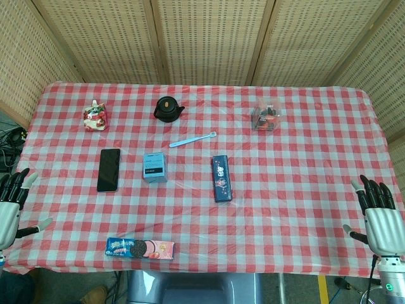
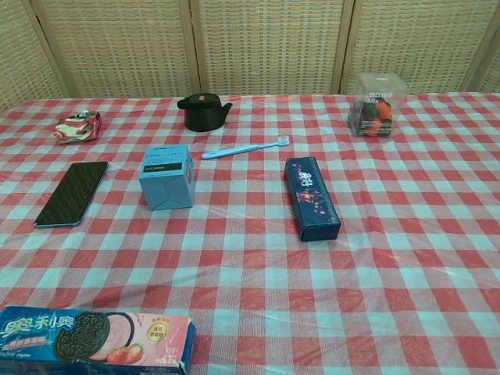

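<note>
The cookie box (image 1: 139, 248) lay lengthwise along the counter's near edge, nearer the empty, spread-fingered left robot hand (image 1: 11, 206) than the equally empty right robot hand (image 1: 380, 218).

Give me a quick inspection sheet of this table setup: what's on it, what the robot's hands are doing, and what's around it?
Surface: table under a red-and-white checked cloth, lying flat.
Things nearest the hands: cookie box at the near edge; black phone on the left.
Clutter: small blue box, dark blue box, toothbrush, black teapot, red pouch, clear box of sweets, all apart.
Hands: left hand and right hand open, holding nothing, at the table's sides.
Cables: some on the floor at far left.
Surroundings: woven screen panels behind.
</note>
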You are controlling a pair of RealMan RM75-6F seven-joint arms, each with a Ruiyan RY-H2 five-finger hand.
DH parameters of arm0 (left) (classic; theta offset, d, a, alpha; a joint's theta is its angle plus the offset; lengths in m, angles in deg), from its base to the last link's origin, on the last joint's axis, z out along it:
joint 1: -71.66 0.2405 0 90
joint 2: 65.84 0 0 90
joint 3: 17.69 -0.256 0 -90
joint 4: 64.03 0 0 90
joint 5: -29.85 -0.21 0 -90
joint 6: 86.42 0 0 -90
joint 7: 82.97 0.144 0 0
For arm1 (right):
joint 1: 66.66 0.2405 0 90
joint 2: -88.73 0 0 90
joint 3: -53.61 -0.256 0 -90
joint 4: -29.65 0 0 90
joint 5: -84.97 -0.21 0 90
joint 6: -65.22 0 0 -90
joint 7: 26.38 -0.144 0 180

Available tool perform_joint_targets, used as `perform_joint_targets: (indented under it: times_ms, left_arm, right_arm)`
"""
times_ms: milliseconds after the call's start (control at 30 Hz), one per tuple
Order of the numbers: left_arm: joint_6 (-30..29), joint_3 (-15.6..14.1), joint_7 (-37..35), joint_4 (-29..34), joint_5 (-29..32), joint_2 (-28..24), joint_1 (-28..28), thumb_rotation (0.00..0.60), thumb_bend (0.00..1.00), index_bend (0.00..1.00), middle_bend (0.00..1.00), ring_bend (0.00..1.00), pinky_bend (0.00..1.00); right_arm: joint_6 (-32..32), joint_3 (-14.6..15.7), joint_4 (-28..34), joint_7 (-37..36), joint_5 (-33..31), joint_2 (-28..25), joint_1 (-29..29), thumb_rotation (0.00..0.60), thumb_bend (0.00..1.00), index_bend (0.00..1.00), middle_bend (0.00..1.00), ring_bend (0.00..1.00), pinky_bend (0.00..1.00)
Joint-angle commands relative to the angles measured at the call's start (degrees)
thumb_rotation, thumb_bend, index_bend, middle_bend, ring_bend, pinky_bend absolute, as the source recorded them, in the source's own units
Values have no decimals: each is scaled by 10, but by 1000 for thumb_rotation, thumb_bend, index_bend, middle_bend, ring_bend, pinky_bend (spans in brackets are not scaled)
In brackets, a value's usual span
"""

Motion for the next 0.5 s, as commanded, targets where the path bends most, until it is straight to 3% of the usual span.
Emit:
perform_joint_targets:
  times_ms: [33, 367, 500]
  left_arm:
    - [-3, -1, 2, 0, -2, 0, 1, 600, 0, 0, 0, 0, 0]
    - [31, 11, 13, 14, 14, 9, -20, 600, 0, 0, 0, 0, 0]
    - [103, 39, 49, 28, 35, 18, -77, 600, 0, 0, 0, 0, 0]
  right_arm:
    - [3, 0, 1, 0, 2, -1, -1, 600, 0, 0, 0, 0, 0]
    - [-4, 0, -2, -6, -2, -3, 0, 600, 0, 0, 0, 0, 0]
    - [-11, -5, -6, -9, -13, -2, 4, 600, 0, 0, 0, 0, 0]
